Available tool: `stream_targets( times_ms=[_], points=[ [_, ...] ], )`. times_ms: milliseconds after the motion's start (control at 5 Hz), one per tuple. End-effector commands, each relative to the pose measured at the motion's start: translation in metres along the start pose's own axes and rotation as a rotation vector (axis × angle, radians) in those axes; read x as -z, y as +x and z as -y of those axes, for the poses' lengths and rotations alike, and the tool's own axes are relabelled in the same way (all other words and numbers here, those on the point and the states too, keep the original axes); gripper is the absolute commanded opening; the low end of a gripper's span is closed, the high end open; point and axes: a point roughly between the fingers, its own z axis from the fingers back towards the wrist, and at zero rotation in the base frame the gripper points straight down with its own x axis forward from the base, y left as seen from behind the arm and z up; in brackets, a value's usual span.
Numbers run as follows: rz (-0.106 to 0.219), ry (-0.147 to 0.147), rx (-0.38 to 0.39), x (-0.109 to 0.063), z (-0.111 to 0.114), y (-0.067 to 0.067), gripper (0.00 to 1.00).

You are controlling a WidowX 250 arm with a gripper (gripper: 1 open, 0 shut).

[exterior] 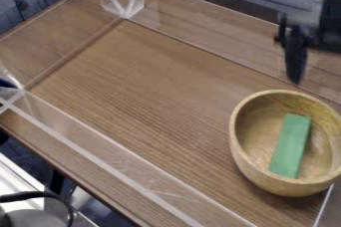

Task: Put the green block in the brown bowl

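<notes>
The green block [290,144] lies loose in the hollow of the brown bowl [244,131], which sits at the right front of the wooden table. It points roughly from the near rim to the far rim. My gripper [296,72] hangs blurred above and just behind the bowl's far rim, well clear of the block and holding nothing. Its dark fingers merge into one narrow shape, so the gap between them does not show.
Clear acrylic walls [80,136] edge the wooden tabletop [147,82], with a clear corner bracket [124,2] at the back left. The bowl sits close to the table's right front corner.
</notes>
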Motion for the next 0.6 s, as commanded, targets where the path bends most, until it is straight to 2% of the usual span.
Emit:
stream_targets(
  times_ms=[0, 200, 400],
  points=[
    [0.082, -0.012, -0.023, -0.043, -0.013, 0.006, 1.0],
    [0.09, 0.02, -0.068, -0.055, -0.035, 0.005, 1.0],
    [0.046, 0.029, -0.119, -0.042, -0.022, 0.014, 1.0]
  ],
)
